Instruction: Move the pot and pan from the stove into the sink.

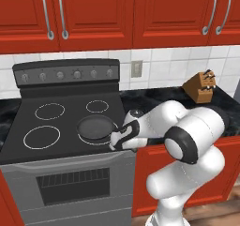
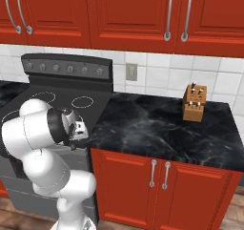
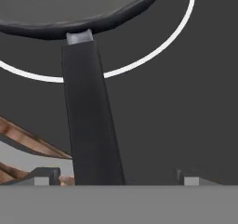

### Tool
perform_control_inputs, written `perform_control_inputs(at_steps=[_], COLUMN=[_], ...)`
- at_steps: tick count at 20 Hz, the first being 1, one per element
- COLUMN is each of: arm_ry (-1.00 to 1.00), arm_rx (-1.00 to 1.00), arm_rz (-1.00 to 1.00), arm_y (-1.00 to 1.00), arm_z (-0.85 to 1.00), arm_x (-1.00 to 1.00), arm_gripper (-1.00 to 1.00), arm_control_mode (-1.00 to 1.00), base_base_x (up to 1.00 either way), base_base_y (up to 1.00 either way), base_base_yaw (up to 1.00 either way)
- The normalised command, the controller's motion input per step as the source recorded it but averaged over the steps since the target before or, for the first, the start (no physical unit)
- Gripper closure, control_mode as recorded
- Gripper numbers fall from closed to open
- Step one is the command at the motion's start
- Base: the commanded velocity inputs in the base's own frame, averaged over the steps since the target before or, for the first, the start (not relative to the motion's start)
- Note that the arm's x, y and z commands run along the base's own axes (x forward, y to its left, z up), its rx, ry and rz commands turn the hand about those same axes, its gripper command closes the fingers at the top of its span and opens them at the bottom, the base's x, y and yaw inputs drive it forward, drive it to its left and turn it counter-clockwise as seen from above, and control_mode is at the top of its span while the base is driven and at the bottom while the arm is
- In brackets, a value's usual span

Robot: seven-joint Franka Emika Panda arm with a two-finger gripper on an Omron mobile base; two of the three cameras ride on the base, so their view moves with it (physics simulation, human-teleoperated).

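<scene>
— While we stand at the stove, item one: the pincer?

— Gripper (image 3: 114, 180), at the front right of the stove (image 1: 61, 126), low over the glass. Jaws spread wide, one dark fingertip (image 3: 45, 175) to each side of the pan's long handle (image 3: 90, 121). Nothing clamped; a gap shows between each tip and the handle, wider on one side than the other.

— Item two, the pan?

— Pan (image 1: 96, 128), shallow, black, resting on the front right burner ring (image 3: 153, 51). Its handle runs from the bowl toward the hand and passes between the open fingers. A small grey collar (image 3: 79, 37) joins handle to bowl.

— The pot?

— I cannot pick it out from here. The small rounded dark shape at the stove's right edge is part of the arm's own wrist.

— Around it?

— Three more white burner rings, bare. Grey back panel with round knobs (image 1: 65, 73). Oven front (image 1: 70, 183) below. Black marbled countertop (image 2: 162, 126) to the right, carrying a wooden knife block (image 2: 194, 102) near the tiled wall (image 2: 157, 71). Wall outlet (image 2: 131, 72) above the counter. Red cabinets (image 2: 133, 14) overhead and under the counter.

— Anything in the way?

— The arm's own white forearm (image 1: 159, 122) lies across the stove's right corner; the glass around the pan is open.
</scene>
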Motion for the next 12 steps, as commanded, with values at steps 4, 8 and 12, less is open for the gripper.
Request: perform_control_inputs(at_steps=[4,8,12], arm_ry=[0.00,0.00,0.00], arm_rx=[0.00,0.00,0.00], arm_rz=[0.00,0.00,0.00], arm_y=[0.00,0.00,0.00], arm_z=[-0.17,-0.01,0.01], arm_x=[0.08,0.00,0.00], arm_gripper=[-1.00,1.00,1.00], arm_control_mode=[-1.00,-1.00,-1.00], base_base_x=[0.00,0.00,0.00], base_base_y=[0.00,0.00,0.00], base_base_yaw=[0.00,0.00,0.00])
